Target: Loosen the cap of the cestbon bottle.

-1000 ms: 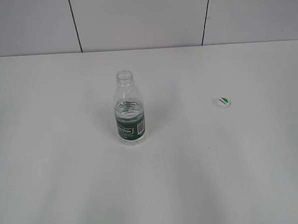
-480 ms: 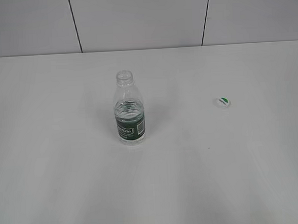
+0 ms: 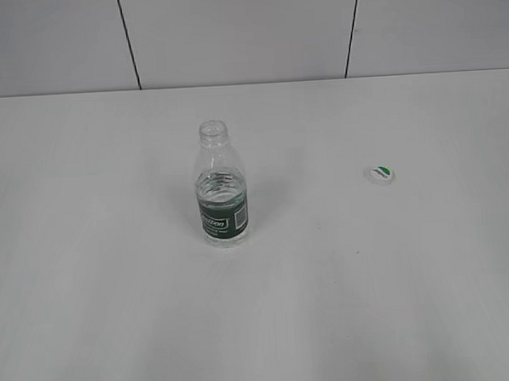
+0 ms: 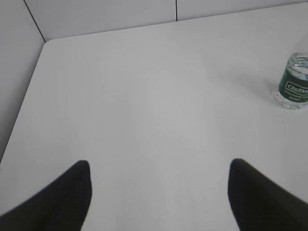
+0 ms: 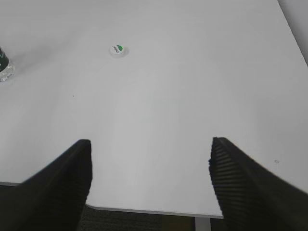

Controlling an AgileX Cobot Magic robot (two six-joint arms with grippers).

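Bottle: the cestbon bottle (image 3: 221, 185) stands upright near the middle of the white table (image 3: 115, 292), its neck uncapped, some water inside, dark green label band low on the body.
Cap: the cap (image 3: 379, 174) lies flat on the table, well apart from the bottle, toward the right side, green mark facing up.
Left tool (image 4: 159, 192): fingers spread wide, holding nothing, hanging over bare table; the bottle shows at the far right edge of its view.
Right tool (image 5: 149, 178): fingers spread wide, holding nothing, apparently at the table's near edge; the cap lies far ahead.
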